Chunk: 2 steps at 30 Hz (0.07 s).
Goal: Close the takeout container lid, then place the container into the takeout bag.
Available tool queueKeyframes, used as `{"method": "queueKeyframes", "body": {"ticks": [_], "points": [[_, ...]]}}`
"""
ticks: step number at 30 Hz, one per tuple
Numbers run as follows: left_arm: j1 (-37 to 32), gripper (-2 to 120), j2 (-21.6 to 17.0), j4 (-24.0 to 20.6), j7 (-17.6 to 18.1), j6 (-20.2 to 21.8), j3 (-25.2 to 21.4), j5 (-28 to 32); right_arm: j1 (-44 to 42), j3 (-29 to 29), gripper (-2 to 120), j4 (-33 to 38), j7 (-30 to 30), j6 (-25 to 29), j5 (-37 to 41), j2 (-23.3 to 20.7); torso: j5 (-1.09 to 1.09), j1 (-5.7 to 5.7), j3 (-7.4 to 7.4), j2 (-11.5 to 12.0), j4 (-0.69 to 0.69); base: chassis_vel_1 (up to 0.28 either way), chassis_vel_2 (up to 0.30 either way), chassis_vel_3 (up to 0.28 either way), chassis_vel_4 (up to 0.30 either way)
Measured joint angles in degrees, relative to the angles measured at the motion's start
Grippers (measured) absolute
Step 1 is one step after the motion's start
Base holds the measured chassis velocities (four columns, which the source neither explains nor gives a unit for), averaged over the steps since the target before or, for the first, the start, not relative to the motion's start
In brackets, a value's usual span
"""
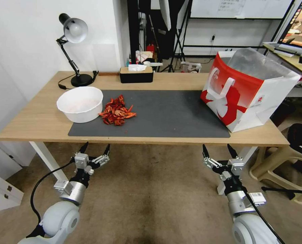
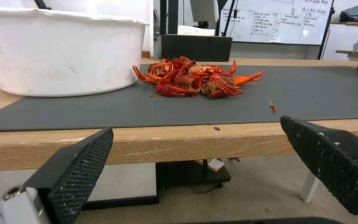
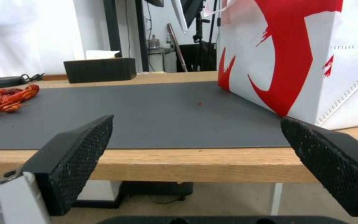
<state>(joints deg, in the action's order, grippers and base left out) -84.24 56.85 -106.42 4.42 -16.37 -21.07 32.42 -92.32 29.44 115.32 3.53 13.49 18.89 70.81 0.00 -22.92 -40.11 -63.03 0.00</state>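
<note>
Fingers apart on left gripper and right gripper, below table edge; boxy red-white takeout bag upright on table, crayfish pile beside white bowl.

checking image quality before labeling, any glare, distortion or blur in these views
Head view: wide-angle bend at the edges, glare on the takeout bag lining. Left wrist view: the white bowl looks overexposed, the left end effector fingers soft. Right wrist view: background soft.

One worktop carries one dark mat, one white bowl, one heap of red crayfish, one bag, one tissue box and one lamp. Two pincers hang below its front edge, left and right.
</note>
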Motion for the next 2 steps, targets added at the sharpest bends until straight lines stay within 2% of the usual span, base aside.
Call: {"method": "queueKeyframes", "body": {"ticks": [2], "points": [[0.00, 100, 0.00, 0.00, 0.00, 0.01, 0.00, 0.00, 0.00, 0.00, 100, 0.01, 0.00, 0.00, 0.00, 0.00, 0.00, 0.00, 0.00, 0.00, 0.00, 0.000, 0.000, 0.000, 0.000]]}}
